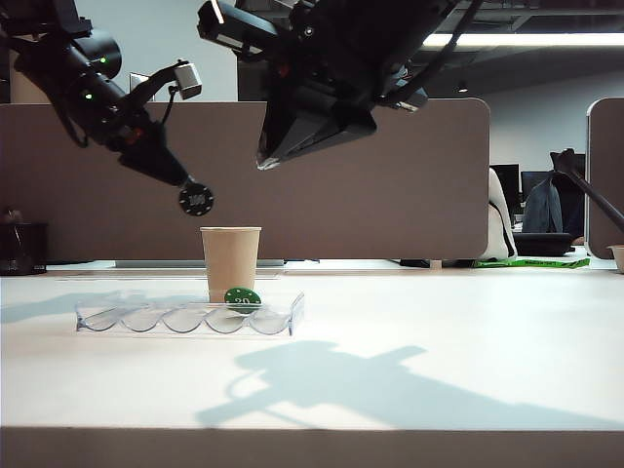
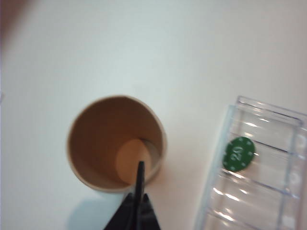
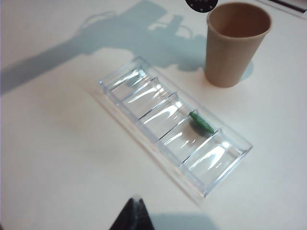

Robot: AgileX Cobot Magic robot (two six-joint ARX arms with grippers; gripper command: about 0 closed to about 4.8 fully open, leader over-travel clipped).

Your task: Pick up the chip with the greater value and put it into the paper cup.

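Both arms are black with glossy housings. The left arm (image 1: 93, 83) shows small green indicator lights, a red spot, a black cable and a grey box-shaped wrist camera (image 1: 185, 80). The right arm (image 1: 322, 73) ends in a broad, tapering black shell.

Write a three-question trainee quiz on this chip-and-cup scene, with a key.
1. True or false: the black chip already lies inside the paper cup.
2. Which gripper holds the black chip: A) left gripper B) right gripper?
3. What stands in the clear tray?

Key:
1. False; it hangs in the air above and beside the cup's rim.
2. A.
3. The green chip marked 20, on edge in one compartment.
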